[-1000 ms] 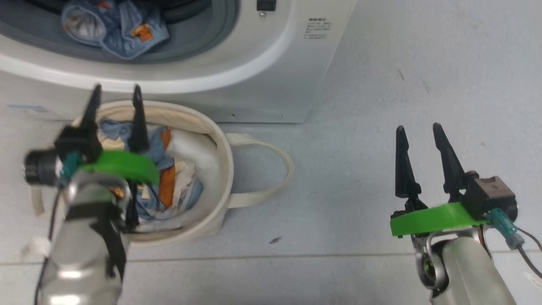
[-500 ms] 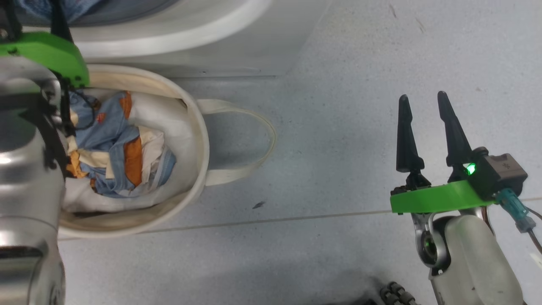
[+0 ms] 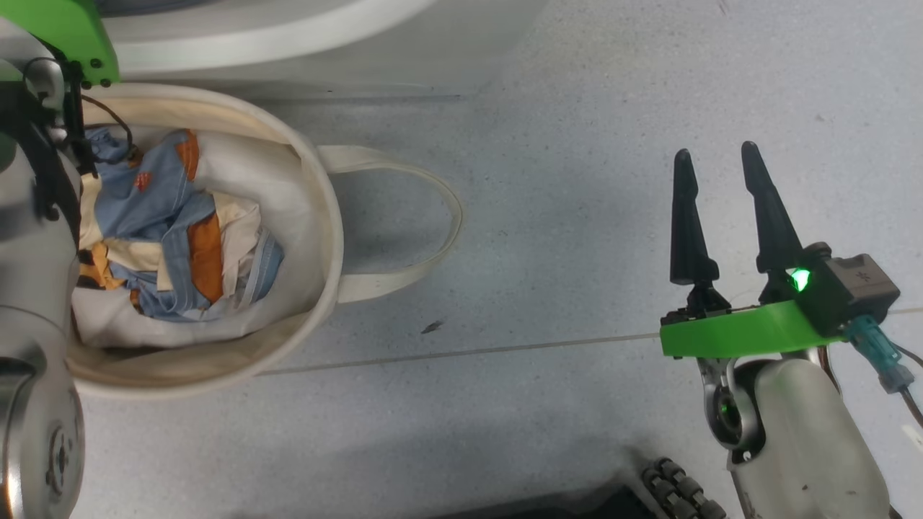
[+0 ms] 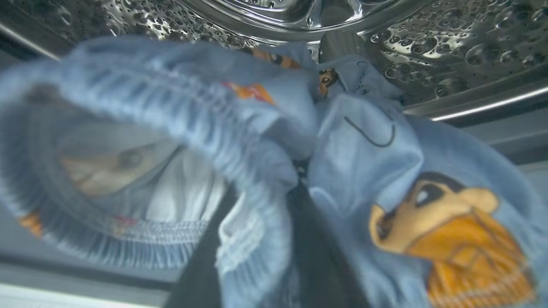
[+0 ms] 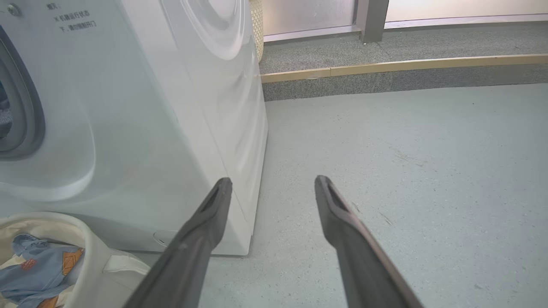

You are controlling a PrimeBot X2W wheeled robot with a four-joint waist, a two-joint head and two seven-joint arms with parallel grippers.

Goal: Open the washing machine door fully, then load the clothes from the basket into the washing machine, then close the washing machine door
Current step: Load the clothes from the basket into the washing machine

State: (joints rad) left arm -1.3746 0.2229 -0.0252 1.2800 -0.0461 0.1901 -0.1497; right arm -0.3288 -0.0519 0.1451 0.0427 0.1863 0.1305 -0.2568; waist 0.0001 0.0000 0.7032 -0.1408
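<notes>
Bare grey floor (image 3: 577,180) lies open right of the basket (image 3: 326,216), where the right gripper (image 3: 715,148) hangs with its fingers spread. The washing machine (image 3: 288,43) stands hard behind the basket. The left arm (image 3: 36,288) overhangs the basket's left side, leaving its right half open above the clothes (image 3: 166,216). A loop handle (image 3: 440,209) sprawls rightward.

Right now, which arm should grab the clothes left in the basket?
Left. The left arm reaches over the basket and its clothes; the right gripper, open, hovers over floor past the handle.
</notes>
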